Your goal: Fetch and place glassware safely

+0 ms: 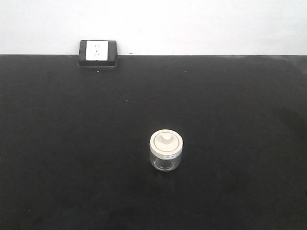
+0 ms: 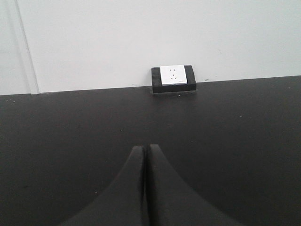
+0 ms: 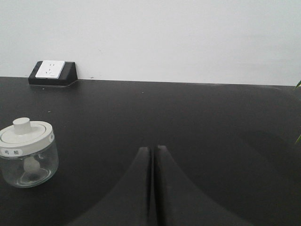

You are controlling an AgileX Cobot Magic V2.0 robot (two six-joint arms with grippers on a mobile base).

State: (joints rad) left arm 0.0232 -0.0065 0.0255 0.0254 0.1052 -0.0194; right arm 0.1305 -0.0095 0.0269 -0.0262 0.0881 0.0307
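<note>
A: How is the left gripper [image 2: 145, 149] seen?
B: From its wrist view, its two dark fingers [image 2: 127, 183] are pressed together, tips meeting, nothing held between them.

A: And the right gripper [image 3: 153, 149]?
B: The same is shown: fingers [image 3: 178, 188] closed tip to tip, nothing gripped, held low and pointing forward.

A: Are the arms seen from the front view?
B: Neither is shown there.

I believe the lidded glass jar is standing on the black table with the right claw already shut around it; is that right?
Not quite. In the right wrist view the right claw is shut on nothing, apart from the glass jar, which stands untouched, lid on, on the black table.
</note>
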